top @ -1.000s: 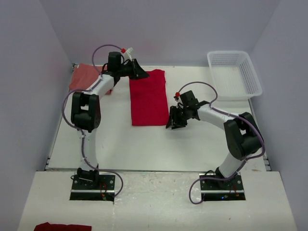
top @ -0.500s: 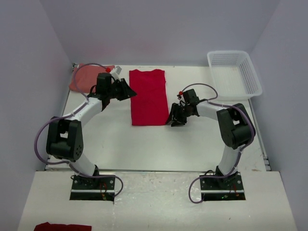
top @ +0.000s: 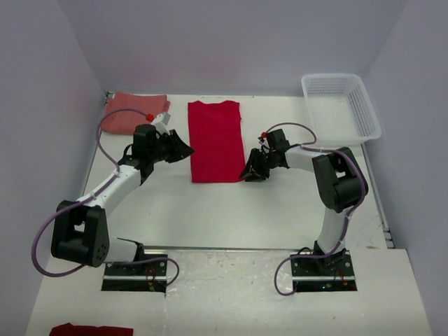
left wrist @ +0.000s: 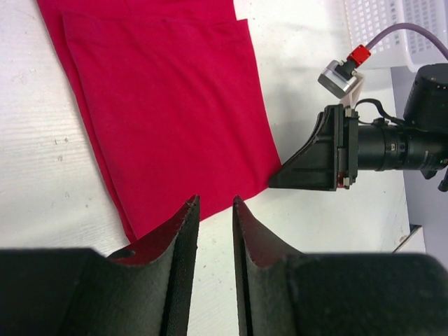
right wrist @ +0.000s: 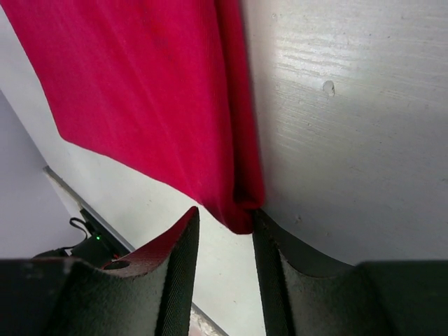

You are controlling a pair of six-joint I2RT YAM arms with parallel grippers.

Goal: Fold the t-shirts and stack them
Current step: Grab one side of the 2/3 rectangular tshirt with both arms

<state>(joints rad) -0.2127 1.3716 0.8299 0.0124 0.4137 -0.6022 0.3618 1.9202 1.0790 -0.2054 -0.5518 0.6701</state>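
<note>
Right wrist view: jaws of the right gripper (right wrist: 222,211) stood apart, and the near right corner of the bright red t-shirt (right wrist: 154,91) sat at their mouth, not pinched. Over to the left gripper (left wrist: 213,203): a narrow gap, nothing in it, tips high by the shirt's near left corner. That shirt lay flat as a long folded strip mid-table (top: 280,203). The salmon-red t-shirt (top: 134,110) rested at the far left corner, the white basket (top: 371,119) far right.

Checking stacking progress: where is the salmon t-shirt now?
Top view: the salmon t-shirt lies at the table's far left corner, apart from the bright red t-shirt.
</note>
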